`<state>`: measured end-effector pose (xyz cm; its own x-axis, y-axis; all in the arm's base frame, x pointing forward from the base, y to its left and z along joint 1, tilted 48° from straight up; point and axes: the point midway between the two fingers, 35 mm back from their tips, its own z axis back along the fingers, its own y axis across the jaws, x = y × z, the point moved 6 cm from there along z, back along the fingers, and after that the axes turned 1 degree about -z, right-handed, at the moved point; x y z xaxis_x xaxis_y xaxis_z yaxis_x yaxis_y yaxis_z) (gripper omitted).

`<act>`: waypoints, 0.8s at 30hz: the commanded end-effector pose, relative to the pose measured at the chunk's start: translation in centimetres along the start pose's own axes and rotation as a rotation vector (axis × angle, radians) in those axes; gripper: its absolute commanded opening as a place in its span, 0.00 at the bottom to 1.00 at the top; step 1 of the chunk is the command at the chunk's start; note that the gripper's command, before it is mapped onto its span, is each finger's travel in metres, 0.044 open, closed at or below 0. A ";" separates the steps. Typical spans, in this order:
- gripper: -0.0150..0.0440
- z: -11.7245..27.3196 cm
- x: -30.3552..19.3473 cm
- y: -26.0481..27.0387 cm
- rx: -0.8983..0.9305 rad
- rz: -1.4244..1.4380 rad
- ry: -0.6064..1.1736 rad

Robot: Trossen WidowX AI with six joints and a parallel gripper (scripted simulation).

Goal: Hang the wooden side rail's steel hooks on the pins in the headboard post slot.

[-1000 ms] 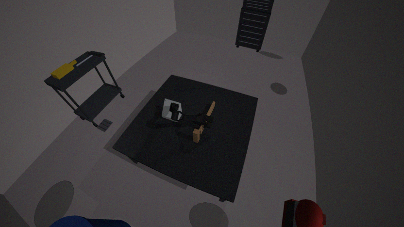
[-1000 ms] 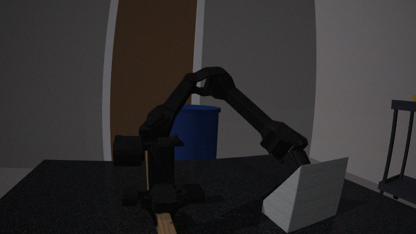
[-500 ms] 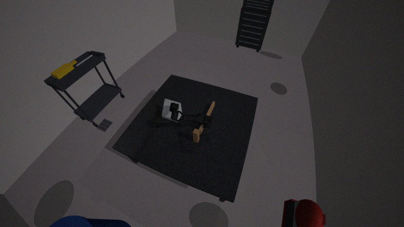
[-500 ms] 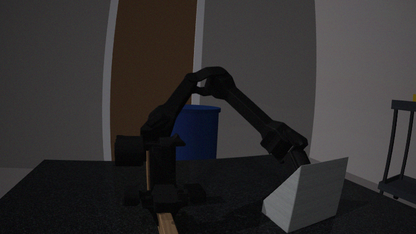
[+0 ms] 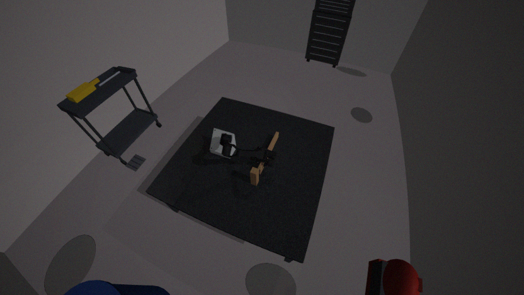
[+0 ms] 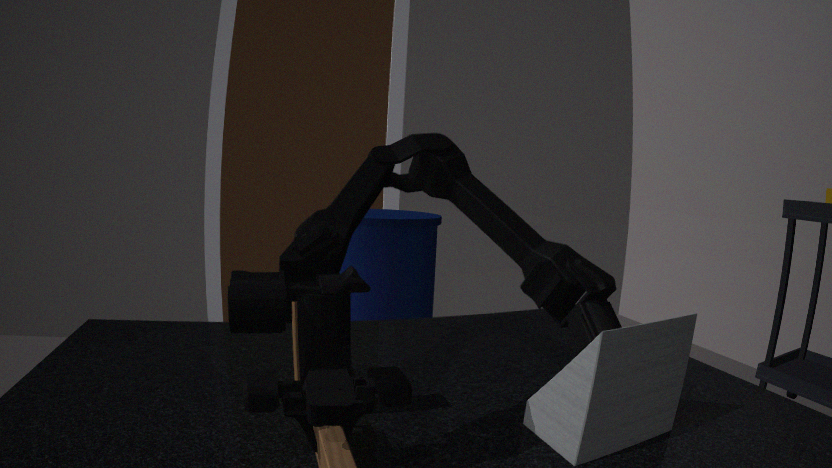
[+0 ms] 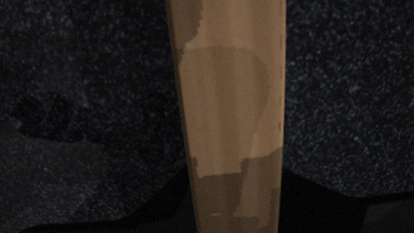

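Note:
The wooden side rail (image 5: 273,141) (image 6: 334,448) (image 7: 224,110) runs from the far side of the table toward the headboard post. The upright wooden post (image 5: 254,176) stands at the rail's near end; in the exterior view a thin strip of wood (image 6: 295,343), probably the post, shows behind the arm. My gripper (image 5: 264,161) (image 6: 331,431) (image 7: 223,161) points down and is shut on the rail, one finger on each side, nearer the post end. The hooks, the pins and the slot cannot be made out, nor can whether the rail's end touches the post or how high it is.
The arm's grey wedge-shaped base (image 5: 217,144) (image 6: 640,387) stands on the dark table (image 5: 220,186) (image 6: 145,360), to one side of the rail. Off the table are a cart (image 5: 106,89), a dark cabinet (image 5: 328,36) and a blue barrel (image 6: 401,267).

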<state>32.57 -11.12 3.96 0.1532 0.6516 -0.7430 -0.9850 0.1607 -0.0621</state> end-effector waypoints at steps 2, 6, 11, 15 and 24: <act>0.25 0.2 0.1 0.0 0.000 0.010 0.005; 0.25 0.3 0.1 0.0 0.000 0.010 0.005; 0.25 0.4 0.1 0.0 0.000 0.010 0.005; 0.25 0.5 0.1 0.0 0.000 0.010 0.005; 0.25 0.6 0.1 0.0 -0.001 0.010 0.004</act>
<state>32.53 -10.91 4.17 0.1499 0.6497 -0.7453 -0.9852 0.1616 -0.0572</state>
